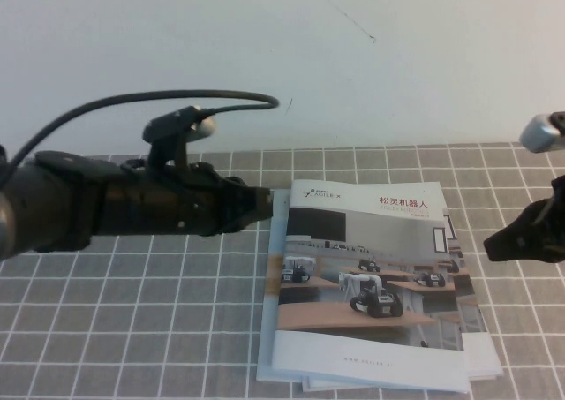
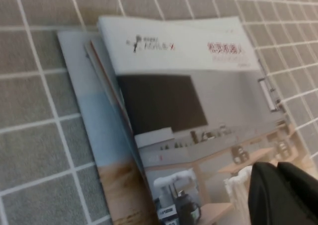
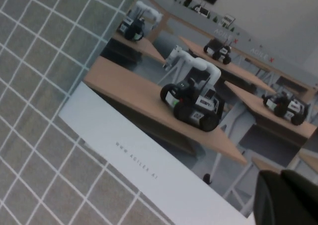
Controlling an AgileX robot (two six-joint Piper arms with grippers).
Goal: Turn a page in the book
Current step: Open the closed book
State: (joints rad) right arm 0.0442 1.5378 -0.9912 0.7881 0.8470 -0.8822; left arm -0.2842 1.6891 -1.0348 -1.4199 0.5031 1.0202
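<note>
The left gripper (image 1: 265, 204) hangs just beside the book's (image 1: 366, 276) left edge near its far corner, the arm reaching in low across the bench (image 1: 132, 312). Its jaws are together, shut on nothing; only a dark tip shows in the high view and a dark edge in its own wrist view. The right gripper (image 1: 496, 241) sits near the book's right edge, apart from it, and its jaws are likewise shut on nothing.

The book lies shut, cover up, on top of other booklets (image 2: 82, 91) whose edges fan out to its left and below it. The cover looks flat, with no corner lifted.

So the page turn has not begun; this looks like the approach, both arms closing on opposite edges. The next move calls for getting one edge of the cover alone off the stack. The right gripper is probably the one to catch the free edge, while the left holds the spine side down. The risk is the glossy cover slipping, or dragging the booklets beneath along with it.
</note>
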